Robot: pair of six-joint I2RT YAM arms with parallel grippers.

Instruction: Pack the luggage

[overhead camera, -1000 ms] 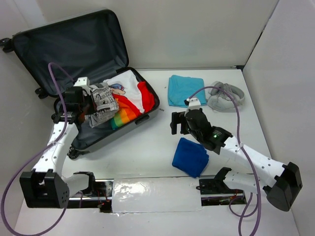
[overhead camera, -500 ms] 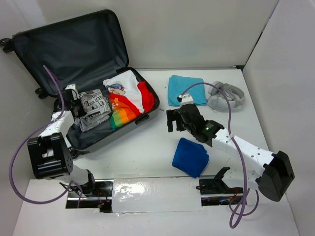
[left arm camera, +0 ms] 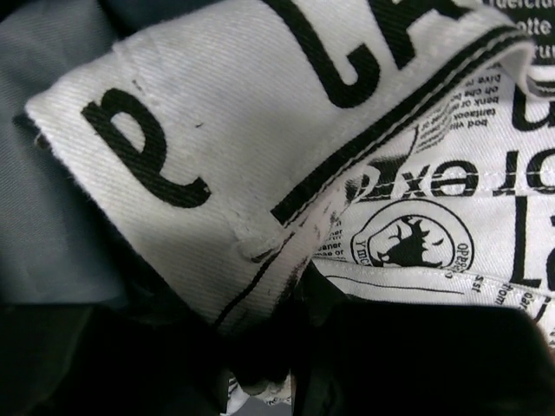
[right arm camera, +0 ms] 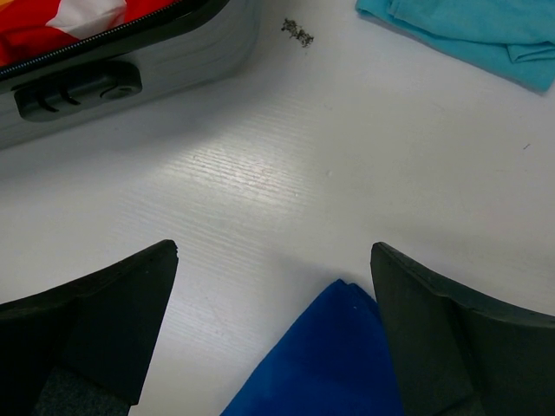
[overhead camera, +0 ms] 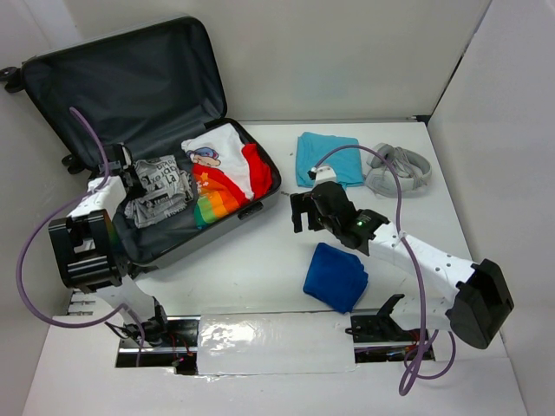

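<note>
Luggage [overhead camera: 121,87] rim near right end effector [right arm camera: 273,253], spread wide over table [right arm camera: 303,173]; left end effector [overhead camera: 128,173] grip unclear.

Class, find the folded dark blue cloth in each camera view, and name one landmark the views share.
Top external: folded dark blue cloth, lower centre-right.
Left wrist: not in it.
Right wrist: bottom centre.
Shared landmark: ribbed silver-grey suitcase, upper left in those two.

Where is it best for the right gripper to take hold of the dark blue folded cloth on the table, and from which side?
Probably the far corner of the dark blue folded cloth, from above. It lies flat and soft on the white table, so a downward pinch suits it, and that corner points at the open right gripper.
</note>
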